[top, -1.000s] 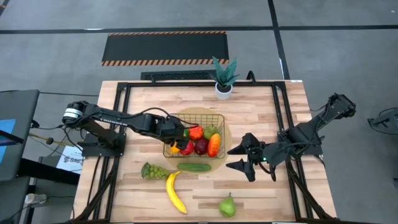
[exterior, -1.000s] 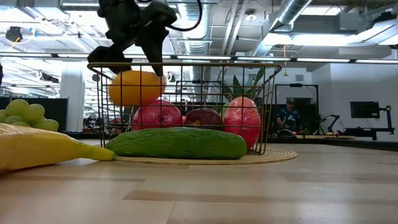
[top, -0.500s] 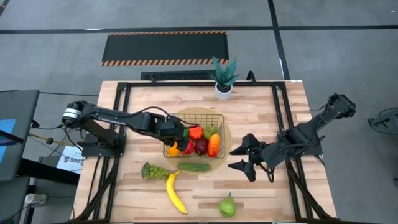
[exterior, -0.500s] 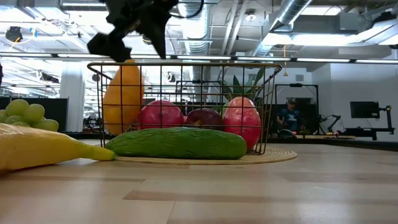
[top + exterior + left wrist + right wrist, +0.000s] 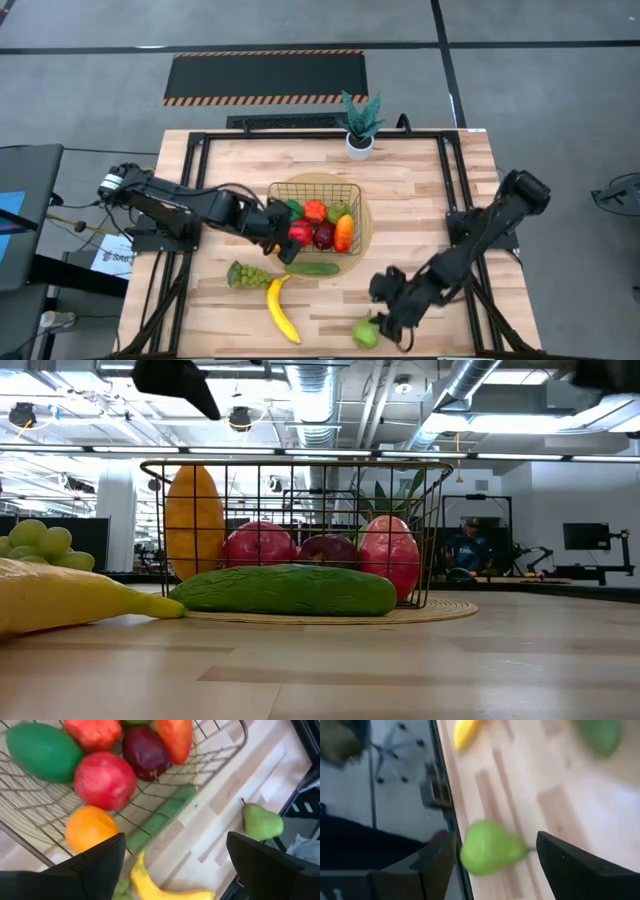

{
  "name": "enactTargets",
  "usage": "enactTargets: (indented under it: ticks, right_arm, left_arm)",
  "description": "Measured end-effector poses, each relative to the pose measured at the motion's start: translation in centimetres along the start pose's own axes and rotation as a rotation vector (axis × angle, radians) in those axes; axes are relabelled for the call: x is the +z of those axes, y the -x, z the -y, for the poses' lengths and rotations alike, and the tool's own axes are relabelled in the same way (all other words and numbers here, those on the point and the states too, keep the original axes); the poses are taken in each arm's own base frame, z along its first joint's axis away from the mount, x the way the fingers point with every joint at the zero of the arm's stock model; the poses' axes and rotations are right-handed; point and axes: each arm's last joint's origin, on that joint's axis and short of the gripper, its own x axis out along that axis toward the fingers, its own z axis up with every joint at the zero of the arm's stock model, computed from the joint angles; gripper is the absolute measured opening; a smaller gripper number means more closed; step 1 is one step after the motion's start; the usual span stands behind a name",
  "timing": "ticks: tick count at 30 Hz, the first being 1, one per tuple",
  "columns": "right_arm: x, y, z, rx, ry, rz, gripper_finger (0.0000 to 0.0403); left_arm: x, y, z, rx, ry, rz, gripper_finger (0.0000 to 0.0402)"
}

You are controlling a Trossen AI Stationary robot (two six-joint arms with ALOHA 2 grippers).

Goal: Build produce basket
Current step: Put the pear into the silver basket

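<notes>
One basket (image 5: 316, 215) sits on a round mat (image 5: 362, 222) near the middle of the surface (image 5: 430, 190), a little toward its far edge. Seven pieces of produce lie inside it: one orange fruit (image 5: 90, 828) in the near left corner, one red apple (image 5: 300, 233), one dark red fruit (image 5: 323, 235), one orange-red piece (image 5: 344, 233), one red-orange piece (image 5: 315, 211), one green piece (image 5: 293, 209) and one yellow-green piece at the far side.

Four pieces lie outside the basket: one cucumber on the mat just beside the basket's near side, and on the bare wood one bunch of green grapes (image 5: 245, 274) to its left, one banana (image 5: 281, 310) running toward the near edge, and one pear (image 5: 365, 333) at the near edge, right of centre.

The left gripper (image 5: 285, 250) hangs over the basket's near left corner, fingers spread wide with nothing between them. The right gripper (image 5: 388, 318) is coming down toward the pear by the near edge, its fingers parted and still above the fruit.

One potted plant (image 5: 360, 122) stands at the far edge.
</notes>
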Motion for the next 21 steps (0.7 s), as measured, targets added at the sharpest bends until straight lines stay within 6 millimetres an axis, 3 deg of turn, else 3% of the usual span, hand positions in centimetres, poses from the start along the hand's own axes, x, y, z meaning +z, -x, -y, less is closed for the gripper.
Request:
enactTargets:
  ticks: [4,8,14,21]
  right_arm:
    - [-1.5,-2.6,-1.2,-0.032,0.007,-0.067,0.0296]
    - [-1.9,-4.3,-2.6,-0.073,0.036,-0.100,0.0296]
    - [-2.3,-7.3,-3.2,-0.173,0.095,-0.145,0.0296]
    - [-2.0,-8.0,-3.1,-0.200,0.096,-0.153,0.0296]
  left_arm:
    - [-1.5,0.2,0.7,0.001,-0.027,0.016,0.0332]
    - [-2.7,0.4,1.2,0.005,-0.034,0.041,0.0332]
    - [-4.3,0.7,1.8,0.002,-0.039,0.075,0.0332]
    - [-5.4,1.0,2.1,0.011,-0.044,0.125,0.0332]
